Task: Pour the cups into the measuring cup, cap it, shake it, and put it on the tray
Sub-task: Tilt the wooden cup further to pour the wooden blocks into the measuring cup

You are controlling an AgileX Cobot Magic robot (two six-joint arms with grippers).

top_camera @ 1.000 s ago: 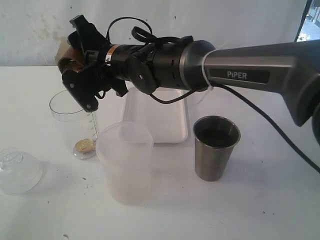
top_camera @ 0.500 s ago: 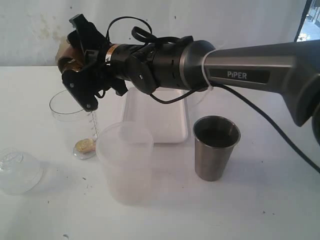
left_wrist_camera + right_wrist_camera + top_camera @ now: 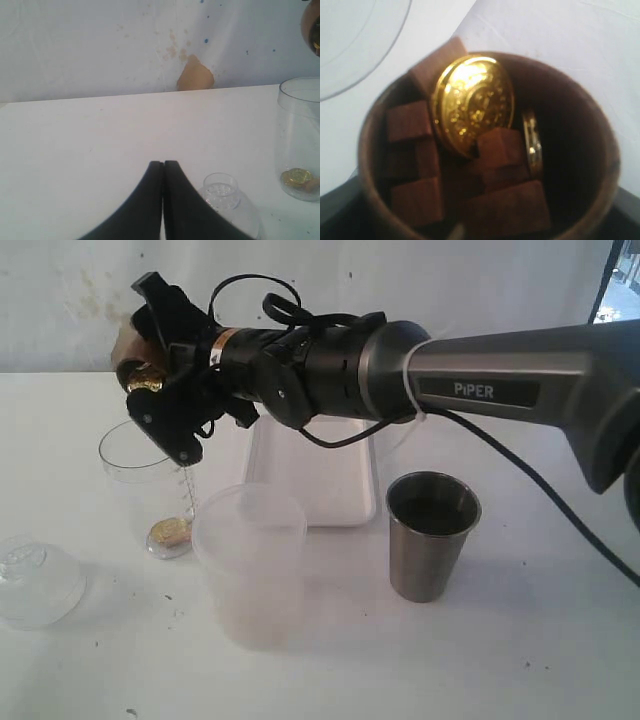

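My right claw (image 3: 152, 365) grips the brown cup (image 3: 128, 348), tipped above the clear measuring cup (image 3: 140, 475) so its coins (image 3: 472, 102) and brown blocks (image 3: 410, 122) can slide in — one gold coin (image 3: 168, 532) lies inside. My left claw (image 3: 163, 172) is closed, empty, near the cap (image 3: 220, 192).

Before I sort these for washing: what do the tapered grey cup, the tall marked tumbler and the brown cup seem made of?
Tapered grey cup: brushed steel, by its metallic sheen. Tall clear marked tumbler: transparent plastic, probably; a coin shows through. Rounded brown cup: matte, perhaps wood or bronzed metal.
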